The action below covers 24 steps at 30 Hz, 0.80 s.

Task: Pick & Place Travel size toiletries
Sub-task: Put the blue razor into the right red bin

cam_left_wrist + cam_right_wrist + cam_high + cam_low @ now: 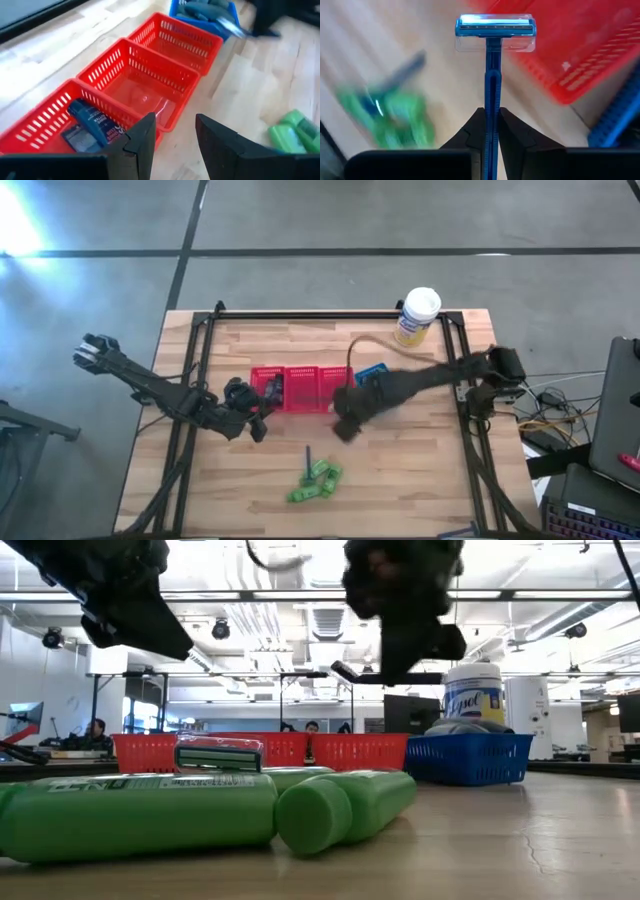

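Your right gripper (pixel 491 120) is clamping its jaws tight on the handle of a blue razor (pixel 492 75), while your left gripper (pixel 172 135) is holding its jaws apart with nothing between them. The razor's long axis is running straight out from the fingertips, its capped blade head (pixel 495 32) at the far end and set crosswise to the handle. In the high view the right gripper (pixel 345 425) is hanging over the table just in front of the red baskets, near their right end.

You are looking at 3 red baskets (pixel 300 388) in a row, touching side by side, and 1 blue basket (pixel 372 372) just beside the right end of the row. The left gripper (pixel 250 412) is hovering near the left end, where 1 dark blue bottle and 1 dark blue packet (pixel 92 122) are lying in the leftmost red basket (pixel 47 120). The other 2 red baskets are showing no toiletries.

Nearer the front edge, green tubes (pixel 316 482) are lying in a cluster, at least 2 side by side in the low view (pixel 140 815). 1 second razor (pixel 309 455) is lying with its head on top of that cluster. 1 white-lidded canister (pixel 417 316) is standing at the back edge.
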### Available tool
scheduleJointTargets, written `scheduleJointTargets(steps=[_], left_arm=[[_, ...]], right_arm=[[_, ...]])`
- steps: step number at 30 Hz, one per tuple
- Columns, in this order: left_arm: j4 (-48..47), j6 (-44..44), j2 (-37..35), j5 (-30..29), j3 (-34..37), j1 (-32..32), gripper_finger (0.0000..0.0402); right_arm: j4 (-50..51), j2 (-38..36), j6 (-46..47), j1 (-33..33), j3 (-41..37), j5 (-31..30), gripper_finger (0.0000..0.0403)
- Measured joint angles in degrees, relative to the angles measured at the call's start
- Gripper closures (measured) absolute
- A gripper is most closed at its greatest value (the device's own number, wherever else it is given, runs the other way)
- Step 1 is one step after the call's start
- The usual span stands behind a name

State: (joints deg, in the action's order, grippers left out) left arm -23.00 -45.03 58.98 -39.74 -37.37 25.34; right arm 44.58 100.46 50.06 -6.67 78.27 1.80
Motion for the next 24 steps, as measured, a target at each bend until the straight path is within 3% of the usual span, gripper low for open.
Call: scheduleJointTargets(steps=[4,8,12,18,24], left_arm=[[0.00,4.13,-0.33,1.60,0.05,0.02,0.0257],[0.01,4.54,-0.39,3.77,0.05,0.04,0.0257],[0.01,3.96,-0.42,4.78,0.05,0.04,0.0257],[0.02,3.43,-0.42,4.89,0.05,0.31,0.0257],[2.38,8.10,0.28,9.34,0.18,0.33,0.0257]], right_arm=[[-9.31,-0.12,10.43,8.37,-2.45,1.19,0.0368],[-17.79,3.28,14.31,13.25,-3.66,4.18,0.0334],[-15.15,4.71,15.34,12.57,-3.52,6.15,0.0281],[-11.20,3.61,16.00,9.68,-3.49,-1.62,0.0211],[-6.68,-0.93,12.97,6.11,-1.84,-3.88,0.0168]])
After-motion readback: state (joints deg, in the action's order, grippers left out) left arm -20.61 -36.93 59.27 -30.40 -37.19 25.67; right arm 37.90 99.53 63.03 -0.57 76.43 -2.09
